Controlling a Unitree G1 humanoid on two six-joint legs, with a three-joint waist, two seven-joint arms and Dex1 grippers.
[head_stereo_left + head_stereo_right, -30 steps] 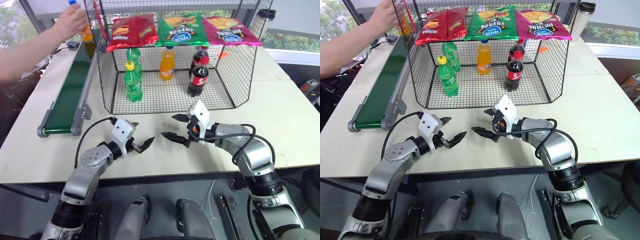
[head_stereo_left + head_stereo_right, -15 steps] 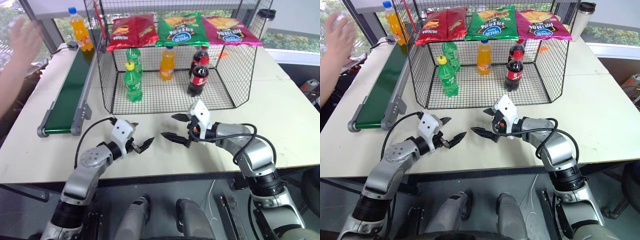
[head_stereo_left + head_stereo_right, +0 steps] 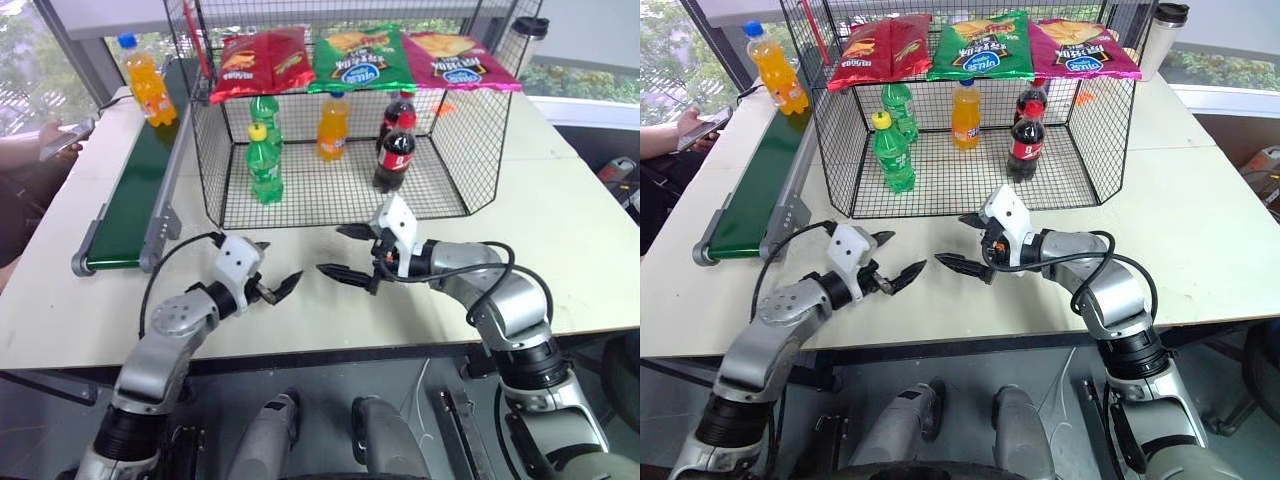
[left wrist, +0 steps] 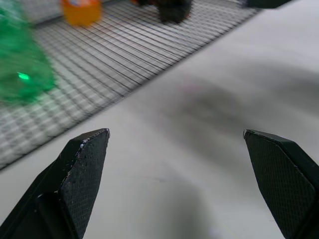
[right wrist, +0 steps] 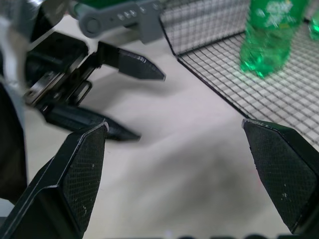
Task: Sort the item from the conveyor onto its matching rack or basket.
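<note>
The item, an orange soda bottle (image 3: 145,85) with a blue cap, stands upright at the far end of the dark-green conveyor (image 3: 132,200), along the table's left side. The black wire basket (image 3: 455,150) stands right of the belt. My left gripper (image 3: 279,262) and right gripper (image 3: 331,250) hover open and empty over the white table in front of the basket, tips facing each other, far from the item. In the left wrist view the left gripper (image 4: 176,131) is over the white table top. In the right wrist view the right gripper (image 5: 174,123) faces the left gripper's fingers (image 5: 132,65).
Inside the basket stand two green bottles (image 3: 265,165), an orange bottle (image 3: 334,128) and two cola bottles (image 3: 395,152). Three chip bags (image 3: 362,58) lie on its top. A person's hand with a phone (image 3: 65,128) rests left of the belt. A tumbler (image 3: 528,35) stands back right.
The person's hand has let go of the orange bottle and pulled back to the left. The bottle now stands alone and has come a little nearer along the belt. Both grippers have hardly moved.
</note>
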